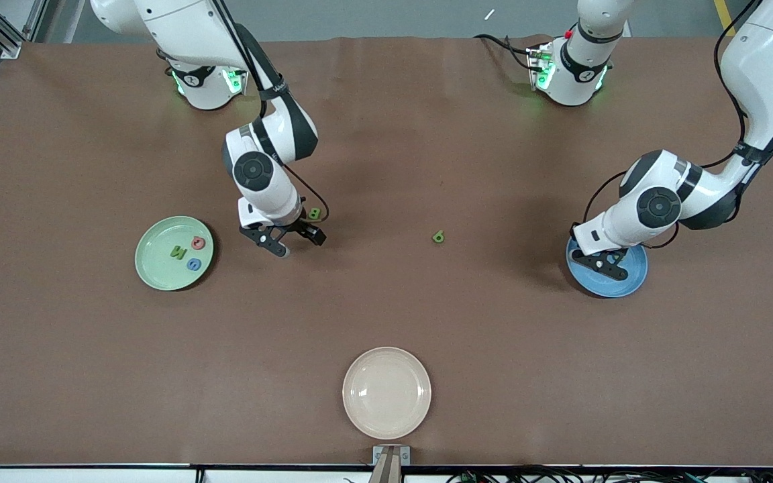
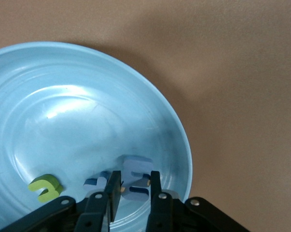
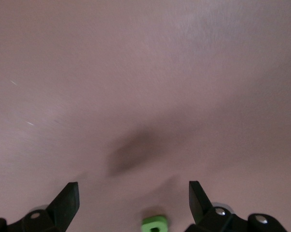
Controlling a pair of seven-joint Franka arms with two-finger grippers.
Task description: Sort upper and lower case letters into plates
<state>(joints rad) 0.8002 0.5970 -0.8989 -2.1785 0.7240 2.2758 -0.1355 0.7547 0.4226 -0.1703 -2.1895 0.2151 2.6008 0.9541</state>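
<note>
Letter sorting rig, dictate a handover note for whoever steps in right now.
Left gripper: over the blue plate, fingers about a pale blue letter; grip or release unclear. That plate also holds a green letter and a darker blue one.
Right gripper: open above a green letter on the table.
Done: three letters in the green plate.
Left: that green letter and another mid-table. Cream plate unused.

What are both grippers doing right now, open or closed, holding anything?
Left gripper: over the blue plate, jaws around a blue letter; grip cannot be told.
Right gripper: open, empty, above a green letter.
</note>
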